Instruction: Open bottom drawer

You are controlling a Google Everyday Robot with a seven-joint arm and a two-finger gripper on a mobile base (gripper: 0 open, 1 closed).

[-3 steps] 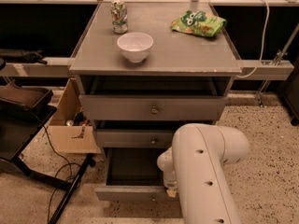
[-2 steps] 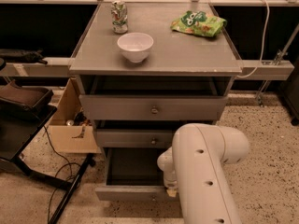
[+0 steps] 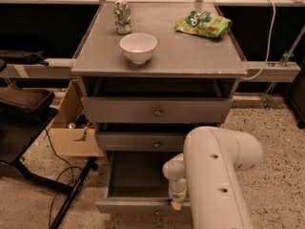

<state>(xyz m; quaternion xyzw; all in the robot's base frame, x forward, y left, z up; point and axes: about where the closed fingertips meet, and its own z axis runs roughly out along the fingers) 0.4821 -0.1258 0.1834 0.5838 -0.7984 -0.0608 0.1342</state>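
The bottom drawer (image 3: 133, 205) of the grey cabinet stands pulled out, and its plain grey inside (image 3: 138, 173) shows. Its slim front panel runs along the bottom edge of the camera view. My gripper (image 3: 177, 203) hangs from the white arm (image 3: 214, 175) a little right of the middle of that front panel, right at its top edge. The drawer's knob is a little left of the gripper. The middle drawer (image 3: 138, 141) and the top drawer (image 3: 152, 109) are above it, each with a small round knob, both pushed in further than the bottom one.
On the cabinet top stand a white bowl (image 3: 138, 47), a can (image 3: 122, 16) and a green snack bag (image 3: 203, 24). A cardboard box (image 3: 71, 128), a black stand (image 3: 24, 113) and cables (image 3: 62, 175) lie on the floor to the left.
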